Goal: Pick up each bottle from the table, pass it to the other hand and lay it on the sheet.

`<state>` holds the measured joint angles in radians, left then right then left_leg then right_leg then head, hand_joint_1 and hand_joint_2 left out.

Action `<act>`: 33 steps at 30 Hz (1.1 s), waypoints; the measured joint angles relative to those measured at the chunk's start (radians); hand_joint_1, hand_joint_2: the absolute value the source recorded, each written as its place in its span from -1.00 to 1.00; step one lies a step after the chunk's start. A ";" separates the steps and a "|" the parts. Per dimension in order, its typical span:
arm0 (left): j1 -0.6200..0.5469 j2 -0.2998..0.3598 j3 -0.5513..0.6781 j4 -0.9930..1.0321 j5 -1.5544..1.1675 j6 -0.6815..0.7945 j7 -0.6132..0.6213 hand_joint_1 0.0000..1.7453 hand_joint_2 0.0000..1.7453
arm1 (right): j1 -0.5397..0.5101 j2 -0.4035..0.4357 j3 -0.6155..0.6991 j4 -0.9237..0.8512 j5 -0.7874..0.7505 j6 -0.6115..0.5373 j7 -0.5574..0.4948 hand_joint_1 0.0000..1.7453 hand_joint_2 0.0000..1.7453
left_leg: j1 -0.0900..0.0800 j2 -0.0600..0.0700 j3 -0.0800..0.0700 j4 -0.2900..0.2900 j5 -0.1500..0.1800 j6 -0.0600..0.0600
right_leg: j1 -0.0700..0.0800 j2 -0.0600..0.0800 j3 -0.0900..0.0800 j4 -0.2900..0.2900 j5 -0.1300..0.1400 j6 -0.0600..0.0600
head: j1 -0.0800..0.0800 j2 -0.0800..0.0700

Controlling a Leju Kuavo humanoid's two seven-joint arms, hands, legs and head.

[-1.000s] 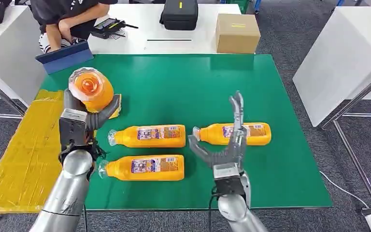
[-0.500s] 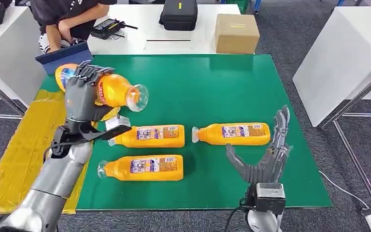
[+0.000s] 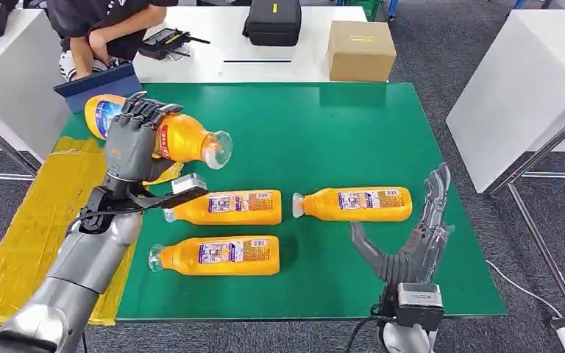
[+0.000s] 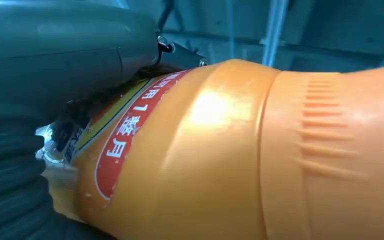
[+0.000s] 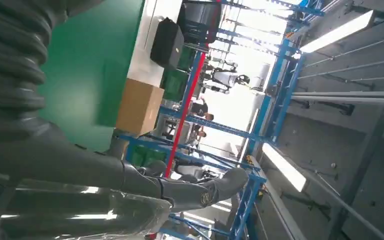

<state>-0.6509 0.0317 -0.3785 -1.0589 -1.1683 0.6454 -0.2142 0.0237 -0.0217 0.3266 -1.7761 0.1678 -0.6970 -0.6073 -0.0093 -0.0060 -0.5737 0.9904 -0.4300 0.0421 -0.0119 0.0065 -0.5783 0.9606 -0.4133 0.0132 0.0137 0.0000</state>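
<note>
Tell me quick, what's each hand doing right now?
Left hand: holding an orange bottle above the table.
Right hand: open, fingers apart, holding nothing.

four orange bottles [image 3: 226, 207], one cardboard box [image 3: 361, 50]

My left hand [image 3: 134, 143]: matt dark grey plastic fingers, ribbed cover. Arm [image 3: 88, 268]: brushed silver metal. Bottle [image 3: 163, 137] I hold: glossy orange plastic, ridged shoulder, slick printed label, clear cap. Counter [image 3: 324, 132]: matt green mat, smooth. Sheet [image 3: 40, 220]: yellow, creased, faintly shiny. Box [image 3: 361, 50]: plain brown cardboard. Floor [image 3: 441, 44]: rough grey carpet.
</note>
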 measured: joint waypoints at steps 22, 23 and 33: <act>-0.063 0.112 -0.070 0.209 -0.361 -0.013 0.203 1.00 1.00 | 0.025 -0.023 -0.025 -0.023 0.008 0.000 -0.010 -1.00 1.00 | 0.000 0.002 -0.001 0.000 0.000 0.000 | 0.000 0.001 0.001 0.000 0.000 0.000 | 0.000 0.000; -0.063 0.119 -0.064 0.214 -0.361 -0.022 0.204 1.00 1.00 | 0.026 -0.023 -0.030 -0.023 0.021 0.000 -0.007 -1.00 1.00 | 0.000 0.002 -0.001 0.000 0.000 0.000 | 0.000 0.001 0.001 0.000 0.000 0.000 | 0.000 0.000; -0.058 0.167 -0.014 0.256 -0.353 -0.070 0.213 1.00 1.00 | 0.071 -0.011 -0.097 -0.039 0.101 0.000 0.014 -1.00 1.00 | 0.001 0.001 -0.001 0.000 0.000 0.000 | 0.001 0.001 0.001 0.000 0.000 0.000 | 0.000 0.000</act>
<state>-0.7094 0.1983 -0.3921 -0.8034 -1.5217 0.5753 -0.0015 0.0945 -0.0332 0.2293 -1.8155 0.2693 -0.6973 -0.5928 -0.0088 -0.0046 -0.5748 0.9902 -0.4297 0.0423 -0.0114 0.0074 -0.5771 0.9609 -0.4132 0.0132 0.0137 0.0000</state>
